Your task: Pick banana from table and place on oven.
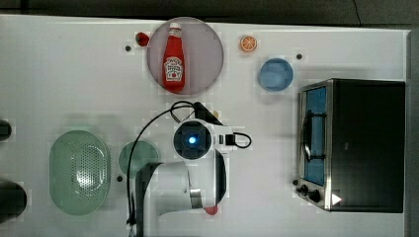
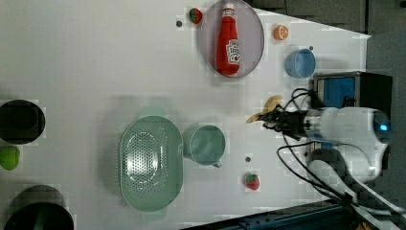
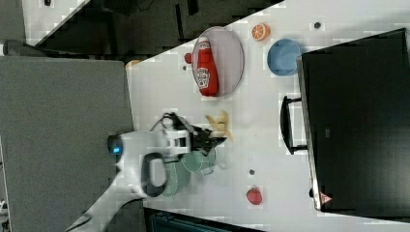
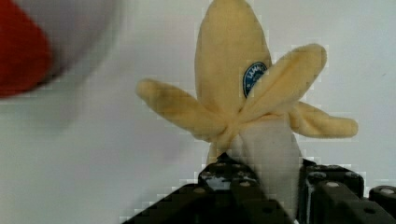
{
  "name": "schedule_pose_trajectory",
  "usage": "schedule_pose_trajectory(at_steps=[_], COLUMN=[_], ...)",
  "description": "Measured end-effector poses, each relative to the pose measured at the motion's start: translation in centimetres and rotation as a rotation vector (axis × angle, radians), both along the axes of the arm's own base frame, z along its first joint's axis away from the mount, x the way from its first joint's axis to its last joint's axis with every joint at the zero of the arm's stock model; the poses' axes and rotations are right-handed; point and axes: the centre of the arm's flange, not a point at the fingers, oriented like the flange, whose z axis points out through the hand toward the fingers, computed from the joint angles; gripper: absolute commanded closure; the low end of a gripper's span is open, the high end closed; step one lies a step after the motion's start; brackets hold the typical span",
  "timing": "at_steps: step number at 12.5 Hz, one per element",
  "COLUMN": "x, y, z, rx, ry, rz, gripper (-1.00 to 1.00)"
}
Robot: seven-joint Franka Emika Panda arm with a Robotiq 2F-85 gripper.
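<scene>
- Closest to my wrist camera sit my gripper fingers, black and studded with screws, pinching the pale inner end of the banana between them; its yellow peel flaps splay out beyond my fingertips.
- From the left view, my gripper reaches across from the left view's right, and the banana sticks out past the tips toward the left view's left, long axis roughly in line with my fingers.
- The banana has cleared the table; I judge the grasp made and the carry under way.
- What matters now: the oven lies well apart, toward the top view's right, past a bare stretch of table. Its black top is broad and flat, its glass door and handle face my arm.
- My gripper in the right view sits beside the green cup, with the oven toward the right view's right.
- I would need to rise above the oven's front edge before crossing, then lay the banana flat on the black top.
- One risk: the soft peel flaps could catch on the handle.
</scene>
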Motion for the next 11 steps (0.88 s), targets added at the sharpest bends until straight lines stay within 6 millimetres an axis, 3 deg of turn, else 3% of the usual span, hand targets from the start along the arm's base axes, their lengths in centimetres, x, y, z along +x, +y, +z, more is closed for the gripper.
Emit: schedule_pose_trajectory(at_steps=[2,4,6,7,9,11], x=[0.4,1.1,0.5,-0.1,0.4,0.8], y=[-0.1,-1.1,-2.6,-3.6,-7.1,-11.0], z=[7.3,16.5,25.2,28.5,33.8,36.3], rx=[0.000,0.008,0.007,0.009,0.021,0.040], ry=[-0.035,-0.047,-0.050,-0.056,-0.138,-0.179], rz=[-0.018,-0.058,-0.089,-0.105,-0.166,-0.188], gripper=[0.51,0.51,0.51,0.51,0.51,0.51])
